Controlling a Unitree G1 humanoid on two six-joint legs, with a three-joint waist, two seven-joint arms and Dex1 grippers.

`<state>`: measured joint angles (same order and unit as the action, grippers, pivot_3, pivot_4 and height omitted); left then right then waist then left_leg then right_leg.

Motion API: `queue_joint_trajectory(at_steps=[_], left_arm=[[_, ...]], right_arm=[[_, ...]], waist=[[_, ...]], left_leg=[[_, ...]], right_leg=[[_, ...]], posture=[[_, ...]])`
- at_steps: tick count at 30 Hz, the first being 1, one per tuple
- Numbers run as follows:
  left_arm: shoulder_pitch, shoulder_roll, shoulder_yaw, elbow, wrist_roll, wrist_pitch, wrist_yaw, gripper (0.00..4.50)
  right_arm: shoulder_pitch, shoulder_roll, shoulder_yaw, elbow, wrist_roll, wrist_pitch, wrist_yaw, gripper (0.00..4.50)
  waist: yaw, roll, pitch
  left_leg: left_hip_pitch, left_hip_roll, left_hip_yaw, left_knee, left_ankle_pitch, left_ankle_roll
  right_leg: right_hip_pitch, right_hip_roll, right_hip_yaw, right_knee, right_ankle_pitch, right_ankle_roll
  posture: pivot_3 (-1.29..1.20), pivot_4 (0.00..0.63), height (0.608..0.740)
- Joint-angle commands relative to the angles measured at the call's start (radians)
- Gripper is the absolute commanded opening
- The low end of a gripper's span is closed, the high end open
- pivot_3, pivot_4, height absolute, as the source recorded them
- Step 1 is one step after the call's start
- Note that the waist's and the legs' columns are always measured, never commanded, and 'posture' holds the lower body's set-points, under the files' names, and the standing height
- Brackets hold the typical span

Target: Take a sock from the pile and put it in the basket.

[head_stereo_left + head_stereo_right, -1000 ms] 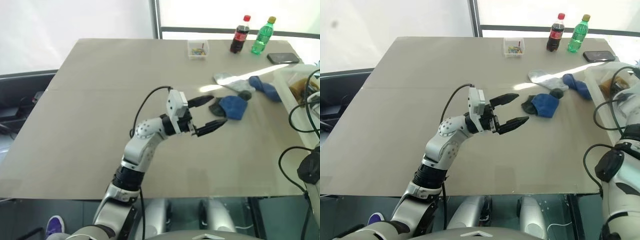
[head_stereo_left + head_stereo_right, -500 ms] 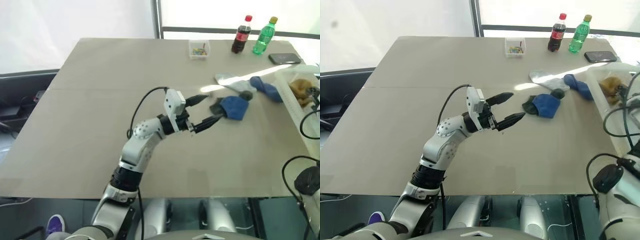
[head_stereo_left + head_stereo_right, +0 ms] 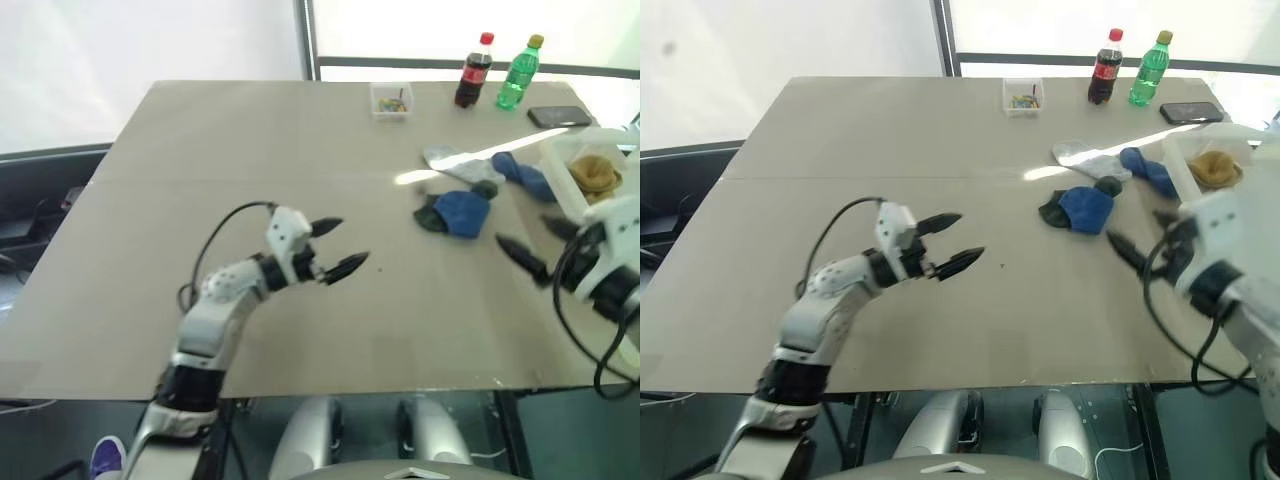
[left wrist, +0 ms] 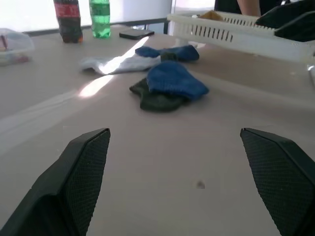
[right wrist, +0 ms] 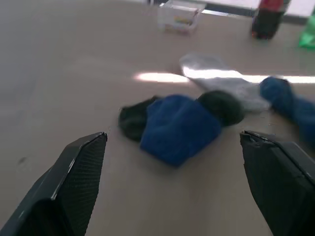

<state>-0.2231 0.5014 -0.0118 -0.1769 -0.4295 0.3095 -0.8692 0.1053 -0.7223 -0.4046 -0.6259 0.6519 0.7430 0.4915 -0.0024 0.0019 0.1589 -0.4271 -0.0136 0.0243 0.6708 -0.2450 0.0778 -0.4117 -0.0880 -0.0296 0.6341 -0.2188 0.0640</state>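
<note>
Right gripper (image 3: 1137,243) wide open, empty, near pile (image 3: 1080,208); pinch blue sock (image 3: 1086,207) centrally. Mustard sock (image 3: 1214,168) probably in basket (image 3: 556,172). Left gripper (image 3: 953,243) open, empty.

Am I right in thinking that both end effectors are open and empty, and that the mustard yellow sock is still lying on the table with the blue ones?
Not quite. Both the left end effector and the right end effector are open and empty, but the mustard yellow sock lies inside the basket, not on the table with the blue socks. The left eye view shows this.
</note>
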Motion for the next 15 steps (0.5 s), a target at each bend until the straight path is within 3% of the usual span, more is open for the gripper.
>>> queue_joint_trajectory(at_steps=[1,8,15], left_arm=[[0.093,0.094,0.113,-0.113,-0.089,0.042,-0.067,4.5],[0.258,0.245,0.297,-0.184,-0.174,0.098,-0.132,4.5],[0.271,0.271,0.331,-0.195,-0.201,0.122,-0.124,4.5]], right_arm=[[0.07,-0.031,-0.037,-0.053,-0.02,-0.083,0.099,4.43],[0.188,-0.058,-0.073,-0.036,-0.103,-0.174,0.172,4.43],[0.201,-0.047,-0.075,-0.028,-0.123,-0.195,0.191,4.43]], waist=[[0.001,0.0,0.0],[0.016,-0.001,0.001],[0.021,-0.002,0.001]], left_leg=[[0.0,0.0,0.0,0.0,0.0,0.0],[0.001,0.002,0.0,0.001,0.0,-0.001],[0.001,0.001,0.0,0.001,0.0,-0.001]], right_leg=[[0.0,0.0,0.0,0.0,0.0,0.0],[0.0,-0.004,0.0,-0.001,-0.003,-0.005],[0.0,-0.008,-0.001,-0.002,-0.003,-0.005]], posture=[[0.0,0.15,0.729],[0.0,0.15,0.729],[0.0,0.15,0.729]])
